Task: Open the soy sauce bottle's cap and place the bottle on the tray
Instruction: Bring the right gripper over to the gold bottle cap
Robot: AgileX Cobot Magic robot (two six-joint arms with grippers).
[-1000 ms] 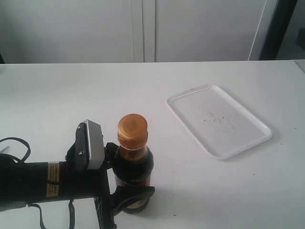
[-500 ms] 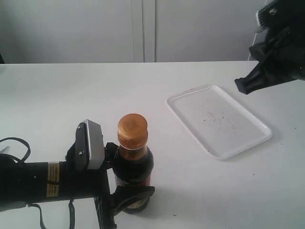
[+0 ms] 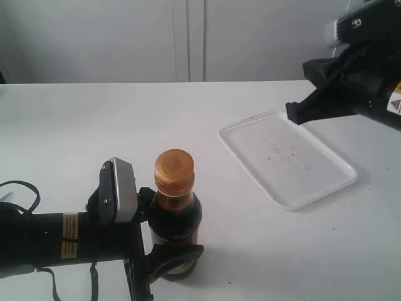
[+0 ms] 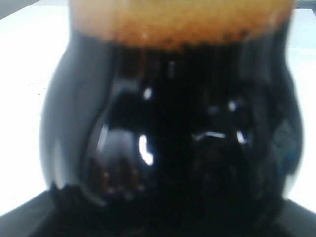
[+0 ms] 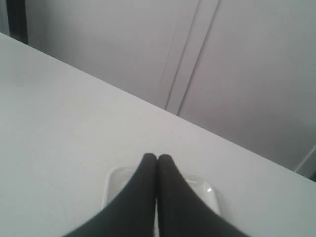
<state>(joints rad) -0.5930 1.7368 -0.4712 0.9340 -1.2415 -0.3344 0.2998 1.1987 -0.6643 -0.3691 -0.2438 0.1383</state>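
The soy sauce bottle (image 3: 176, 227) stands upright on the white table at the front left, its orange-brown cap (image 3: 174, 170) closed on top. My left gripper (image 3: 170, 233) is shut on the bottle's body, one finger on each side. In the left wrist view the dark bottle (image 4: 173, 128) fills the frame, with the cap (image 4: 177, 22) at its edge. The white tray (image 3: 287, 157) lies flat at the right. My right gripper (image 3: 296, 115) hangs shut in the air above the tray's far side. Its closed fingertips (image 5: 157, 159) show over the tray (image 5: 116, 182) in the right wrist view.
The white table (image 3: 75, 125) stretches out around the bottle and tray. Pale cabinet doors (image 3: 188, 37) stand behind it. A black cable (image 3: 19, 191) loops beside the left arm at the front left.
The right arm has come into view from the upper right and moved left and lower, over the tray's far side. The left gripper and the bottle have not moved.
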